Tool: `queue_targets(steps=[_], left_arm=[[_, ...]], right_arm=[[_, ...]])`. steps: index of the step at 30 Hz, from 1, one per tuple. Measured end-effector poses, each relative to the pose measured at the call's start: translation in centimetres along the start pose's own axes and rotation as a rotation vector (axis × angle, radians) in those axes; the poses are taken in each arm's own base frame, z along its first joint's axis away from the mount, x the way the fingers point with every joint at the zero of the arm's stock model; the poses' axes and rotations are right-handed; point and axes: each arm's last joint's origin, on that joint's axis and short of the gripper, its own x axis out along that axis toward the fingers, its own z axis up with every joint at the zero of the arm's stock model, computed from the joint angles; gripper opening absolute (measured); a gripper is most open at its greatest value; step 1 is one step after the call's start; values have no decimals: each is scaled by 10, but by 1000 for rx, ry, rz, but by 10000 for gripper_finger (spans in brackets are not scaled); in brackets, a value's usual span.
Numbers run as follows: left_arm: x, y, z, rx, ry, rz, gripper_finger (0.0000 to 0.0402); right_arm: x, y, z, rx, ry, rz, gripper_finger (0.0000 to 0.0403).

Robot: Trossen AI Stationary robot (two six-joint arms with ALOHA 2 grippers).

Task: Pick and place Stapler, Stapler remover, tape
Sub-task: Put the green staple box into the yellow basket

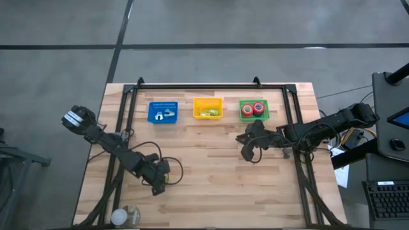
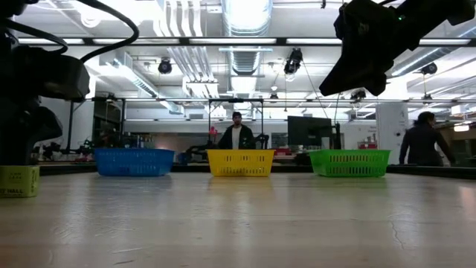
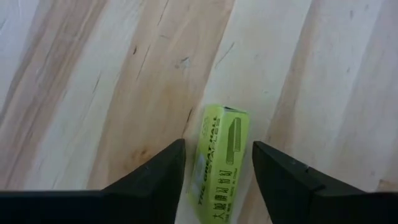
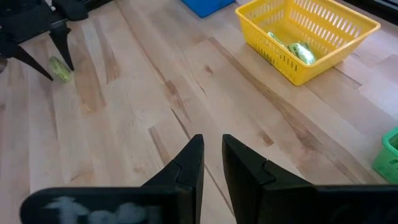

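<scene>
A small yellow-green box (image 3: 221,165) with printed lettering lies flat on the wood. My left gripper (image 3: 217,158) is low over it and open, with one finger on each side of the box and a gap showing at both. The low view shows the same box (image 2: 18,181) under that gripper. My right gripper (image 4: 213,152) hangs above the table near the green basket (image 1: 254,110), its fingers only a narrow gap apart and holding nothing. Red tape rolls (image 1: 253,108) lie in the green basket. Pale metal pieces (image 1: 167,115) lie in the blue basket (image 1: 163,112).
The yellow basket (image 1: 208,108) between the other two holds yellow-green items (image 4: 292,50). All three baskets stand in a row near the far edge. A clear round object (image 1: 126,216) sits at the near edge. A dark frame (image 1: 211,86) borders the table. People stand in the room behind.
</scene>
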Motion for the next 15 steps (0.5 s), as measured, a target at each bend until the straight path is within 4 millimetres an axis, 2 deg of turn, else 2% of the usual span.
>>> queue_targets(steps=[3, 9, 11, 15], left_arm=[[-2, 0, 1, 26, -15, 4, 164], [-7, 0, 13, 79, -112, 36, 68], [-9, -1, 21, 114, -243, 105, 41], [-20, -7, 41, 149, -545, 219, 41]], right_arm=[[0, 0, 0, 0, 0, 0, 52], [0, 0, 0, 0, -1, 0, 52], [0, 0, 0, 1, -2, 0, 52], [0, 0, 0, 1, -3, 0, 52]])
